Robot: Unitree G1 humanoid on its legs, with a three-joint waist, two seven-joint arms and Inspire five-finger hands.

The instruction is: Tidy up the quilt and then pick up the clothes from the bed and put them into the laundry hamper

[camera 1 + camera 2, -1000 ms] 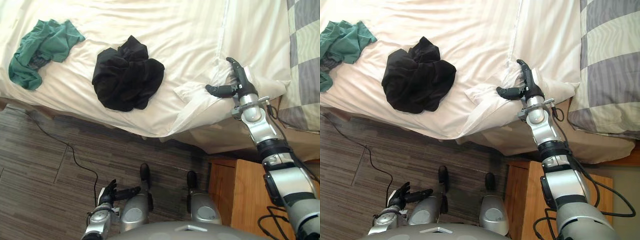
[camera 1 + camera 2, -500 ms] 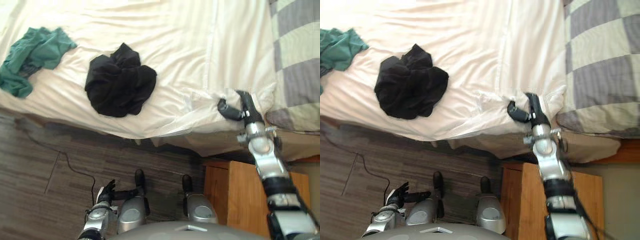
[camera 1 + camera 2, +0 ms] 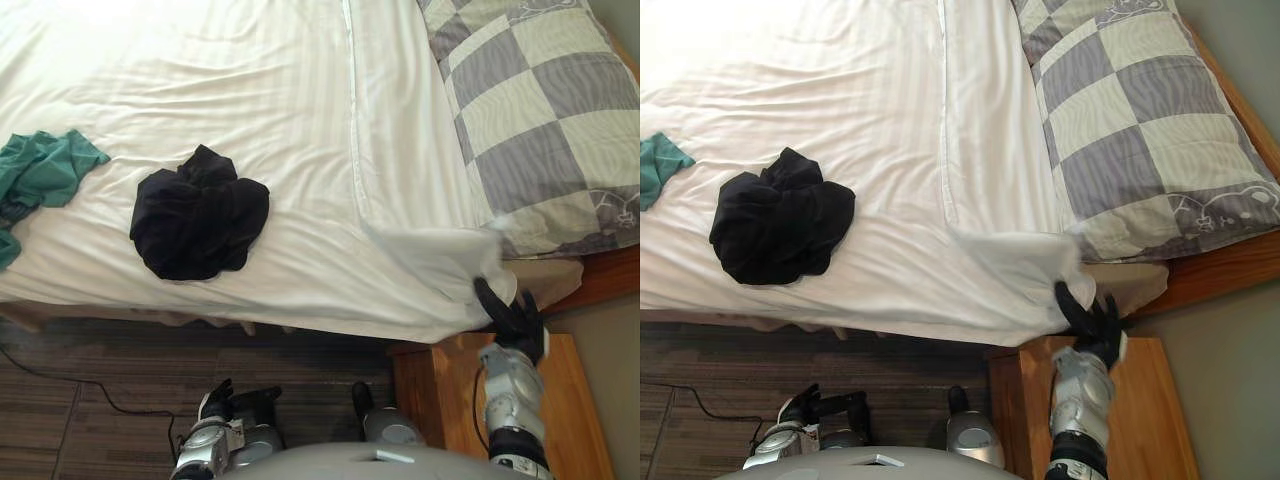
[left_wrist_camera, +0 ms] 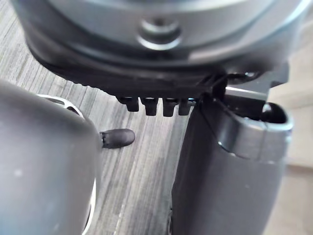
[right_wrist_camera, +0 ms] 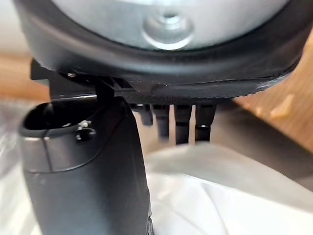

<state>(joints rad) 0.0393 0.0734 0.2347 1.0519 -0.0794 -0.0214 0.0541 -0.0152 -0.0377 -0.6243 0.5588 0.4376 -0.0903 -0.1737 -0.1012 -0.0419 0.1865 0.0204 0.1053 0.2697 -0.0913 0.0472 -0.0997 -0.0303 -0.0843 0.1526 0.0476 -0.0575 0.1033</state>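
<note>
Right hand (image 3: 1092, 322): positioned at the near corner of the quilt (image 3: 300, 130), at the bed edge above the wooden nightstand (image 3: 575, 400); the corner cloth rests against the hand and stands slightly raised; whether the hand grips the cloth or only touches it, I cannot tell.

Left hand (image 3: 216, 402): hangs low near the floor, relaxed, holding nothing.

Quilt status: spread across the mattress up to the checked pillow (image 3: 540, 110); light creases remain; only the corner at my right hand looks unsettled; I judge the quilt step close to complete.

Clothes status: the black garment (image 3: 198, 225) lies bunched on the quilt near the front edge; the green garment (image 3: 42, 178) lies well apart from it, toward my left; neither is touched.

Remaining: settle the corner; pick up both garments; place them in the hamper; the larger part of the task is pending.
</note>
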